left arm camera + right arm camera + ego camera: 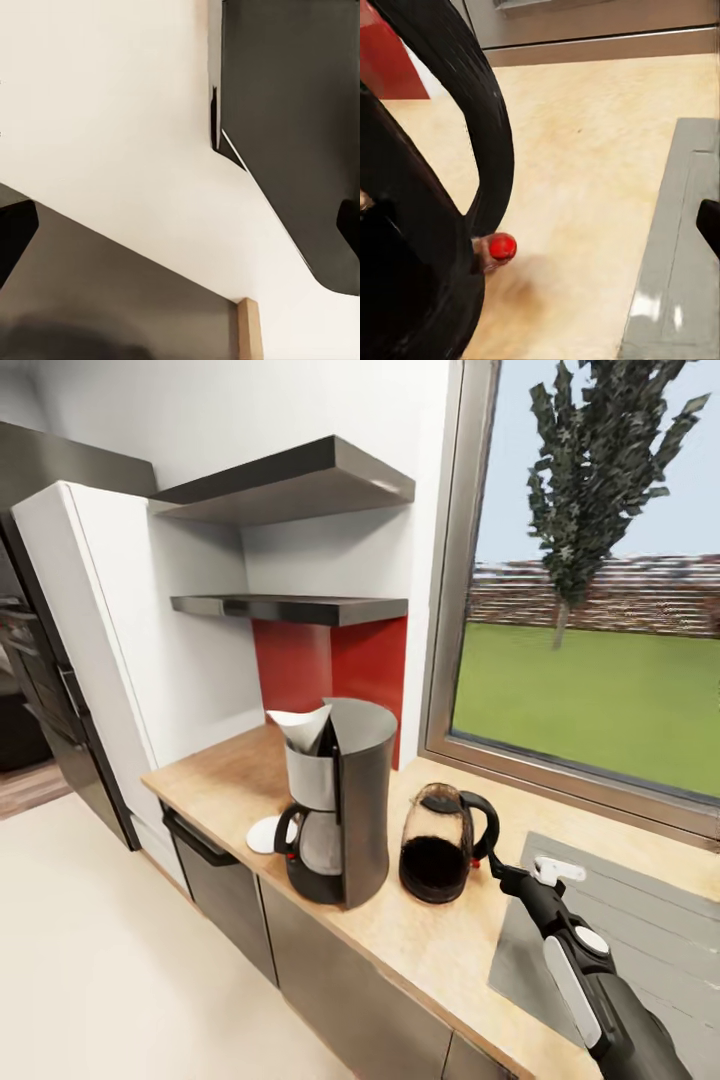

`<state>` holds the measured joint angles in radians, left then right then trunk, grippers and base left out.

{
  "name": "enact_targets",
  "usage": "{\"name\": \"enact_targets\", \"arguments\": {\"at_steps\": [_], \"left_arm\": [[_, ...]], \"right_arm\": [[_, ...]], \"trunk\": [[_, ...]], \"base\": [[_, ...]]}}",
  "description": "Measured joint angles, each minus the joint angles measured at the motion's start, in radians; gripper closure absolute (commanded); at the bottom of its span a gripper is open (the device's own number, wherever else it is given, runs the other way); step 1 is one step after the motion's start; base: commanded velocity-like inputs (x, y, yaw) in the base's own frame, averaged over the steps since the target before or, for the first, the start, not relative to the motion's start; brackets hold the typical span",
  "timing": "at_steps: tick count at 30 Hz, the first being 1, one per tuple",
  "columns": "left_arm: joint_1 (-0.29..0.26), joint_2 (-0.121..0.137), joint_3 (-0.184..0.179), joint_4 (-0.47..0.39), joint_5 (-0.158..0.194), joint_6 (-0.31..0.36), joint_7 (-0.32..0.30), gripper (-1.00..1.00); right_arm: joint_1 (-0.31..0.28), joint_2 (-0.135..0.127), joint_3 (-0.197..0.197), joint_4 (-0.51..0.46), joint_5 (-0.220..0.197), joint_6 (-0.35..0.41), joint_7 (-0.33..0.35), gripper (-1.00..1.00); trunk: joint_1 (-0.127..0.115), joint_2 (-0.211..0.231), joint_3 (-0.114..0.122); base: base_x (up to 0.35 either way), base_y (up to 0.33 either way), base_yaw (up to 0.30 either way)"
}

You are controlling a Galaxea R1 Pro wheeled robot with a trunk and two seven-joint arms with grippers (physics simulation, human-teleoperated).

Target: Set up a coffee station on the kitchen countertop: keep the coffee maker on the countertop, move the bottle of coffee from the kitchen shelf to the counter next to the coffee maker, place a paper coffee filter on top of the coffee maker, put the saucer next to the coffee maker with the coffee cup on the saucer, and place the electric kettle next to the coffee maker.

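Now the electric kettle (440, 845) stands beside the coffee maker (340, 800).
Right gripper (497, 868) sits at its handle (472, 112); whether the jaws clench it, I cannot tell.

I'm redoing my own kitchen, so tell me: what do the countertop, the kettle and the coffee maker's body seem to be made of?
The countertop looks like pale matt wood, judging by its faint grain. The electric kettle seems to have a clear glass or plastic body, since its dark contents show through, with a glossy black handle. The coffee maker looks like brushed grey metal with soft reflections, though it could be plastic.
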<state>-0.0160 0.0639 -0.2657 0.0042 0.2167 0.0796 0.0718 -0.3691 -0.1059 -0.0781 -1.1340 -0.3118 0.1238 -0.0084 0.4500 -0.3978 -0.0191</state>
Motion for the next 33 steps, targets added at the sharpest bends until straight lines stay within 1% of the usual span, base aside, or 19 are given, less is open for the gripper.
{"name": "enact_targets", "arguments": {"at_steps": [8,10,12,14,15,16,17,21,22,23,25,26,27,30,33], "left_arm": [[-0.009,0.001,0.001,-0.001,0.001,-0.005,0.0,-1.0],[-0.01,0.001,0.001,-0.004,0.002,-0.006,0.0,-1.0],[-0.013,0.002,0.001,-0.006,0.002,-0.007,0.0,-1.0],[-0.031,0.004,0.0,-0.007,0.002,-0.009,0.0,-1.0],[-0.05,0.013,0.001,-0.007,0.003,-0.016,0.0,-1.0],[-0.055,0.018,0.001,-0.007,0.003,-0.023,0.0,-1.0],[-0.058,0.021,0.001,-0.008,0.004,-0.028,0.0,-1.0],[-0.077,0.031,0.001,-0.007,0.004,-0.07,0.0,-1.0],[-0.081,0.033,0.001,-0.007,0.004,-0.079,0.0,-1.0],[-0.082,0.034,0.001,-0.007,0.004,-0.082,0.0,-1.0],[-0.083,0.035,0.001,-0.007,0.005,-0.084,0.0,-1.0],[-0.083,0.036,0.001,-0.007,0.005,-0.085,0.0,-1.0],[-0.083,0.037,0.002,-0.007,0.005,-0.087,0.0,-1.0],[-0.083,0.038,0.002,-0.007,0.006,-0.088,0.0,-1.0],[-0.083,0.039,0.002,-0.007,0.006,-0.088,0.0,-1.0]], "right_arm": [[0.0,0.001,0.003,-0.007,-0.002,0.001,0.003,-1.0],[0.0,0.001,0.016,-0.008,-0.002,0.001,0.002,-1.0],[0.0,0.002,0.059,-0.014,-0.003,0.001,0.001,-1.0],[0.0,0.002,0.102,-0.036,-0.004,0.002,0.0,-1.0],[0.0,0.003,0.158,-0.056,-0.004,0.002,-0.001,-1.0],[0.0,0.003,0.191,-0.06,-0.004,0.002,-0.001,-1.0],[0.0,0.002,0.209,-0.062,-0.004,0.002,-0.002,-1.0],[0.0,0.003,0.336,-0.069,-0.007,0.004,-0.002,-1.0],[0.0,0.008,0.4,-0.079,-0.009,0.006,-0.001,-1.0],[0.0,0.014,0.43,-0.083,-0.009,0.006,-0.001,-1.0],[0.0,0.023,0.46,-0.086,-0.009,0.007,-0.001,-1.0],[0.0,0.025,0.466,-0.086,-0.009,0.007,-0.001,-1.0],[0.0,0.037,0.486,-0.087,-0.009,0.007,-0.001,-1.0],[0.0,0.046,0.492,-0.086,-0.009,0.007,-0.001,-1.0],[0.001,0.058,0.493,-0.086,-0.009,0.008,-0.001,-1.0]], "trunk": [[0.0,0.0,0.0],[0.0,0.0,0.0],[0.0,0.0,0.0],[0.0,0.0,0.0],[0.0,0.0,0.0],[0.0,0.0,0.0],[0.0,0.0,0.0],[-0.001,0.0,0.0],[-0.001,0.0,0.0],[-0.001,0.0,0.0],[-0.001,0.0,0.0],[-0.001,0.0,0.0],[-0.001,-0.001,0.0],[-0.001,0.0,0.0],[0.0,0.0,0.0]], "base": [[-0.329,0.102,0.0],[-0.316,0.181,0.0],[-0.302,0.193,0.0],[-0.237,0.177,0.0],[-0.125,0.103,0.0],[-0.1,0.083,0.0],[-0.064,0.053,0.0],[-0.021,0.018,0.0],[-0.003,0.002,0.0],[-0.002,0.002,0.0],[-0.001,0.001,0.0],[0.0,0.136,0.0],[0.0,0.189,0.0],[-0.013,0.244,-0.004],[-0.078,0.284,-0.178]]}}
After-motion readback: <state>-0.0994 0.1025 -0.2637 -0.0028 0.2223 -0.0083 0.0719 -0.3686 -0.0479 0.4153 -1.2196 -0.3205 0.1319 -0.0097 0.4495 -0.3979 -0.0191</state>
